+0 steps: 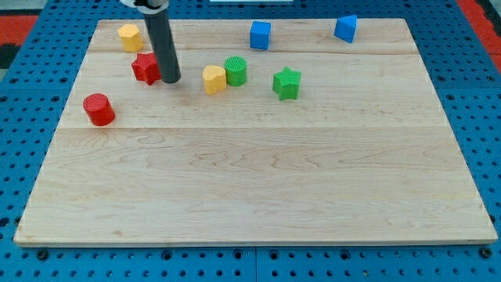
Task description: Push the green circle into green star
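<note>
Board [258, 196]: pale wood on blue pegboard, room out of view.
Progress: push apparently not begun — green circle [236, 70] near green star [286, 83], not touching.
Neighbours: yellow heart [214, 79] touching circle's left.
Tip [171, 80]: beside red star [145, 68], left of circle — no jaws, bare rod.

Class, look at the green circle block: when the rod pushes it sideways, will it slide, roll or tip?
The green circle will probably slide: it stands upright on a flat end on the smooth wooden board. It looks squat, so tipping seems unlikely. The yellow block beside it may get nudged. My tip is left of both.
</note>
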You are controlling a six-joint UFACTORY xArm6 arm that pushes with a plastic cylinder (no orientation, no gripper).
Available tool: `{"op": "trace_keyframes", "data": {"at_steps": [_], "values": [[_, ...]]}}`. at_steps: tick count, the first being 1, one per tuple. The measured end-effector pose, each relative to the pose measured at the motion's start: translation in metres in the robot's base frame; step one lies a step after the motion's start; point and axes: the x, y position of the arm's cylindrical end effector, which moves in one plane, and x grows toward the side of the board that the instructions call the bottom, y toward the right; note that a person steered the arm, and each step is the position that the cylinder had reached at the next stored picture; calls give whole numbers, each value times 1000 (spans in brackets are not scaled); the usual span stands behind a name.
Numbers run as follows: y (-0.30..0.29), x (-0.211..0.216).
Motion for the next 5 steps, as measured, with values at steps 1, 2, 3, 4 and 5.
{"op": "trace_keyframes", "data": {"at_steps": [1, 2, 3, 4, 5], "values": [[0, -6], [14, -25], [36, -27], [50, -28], [87, -27]]}}
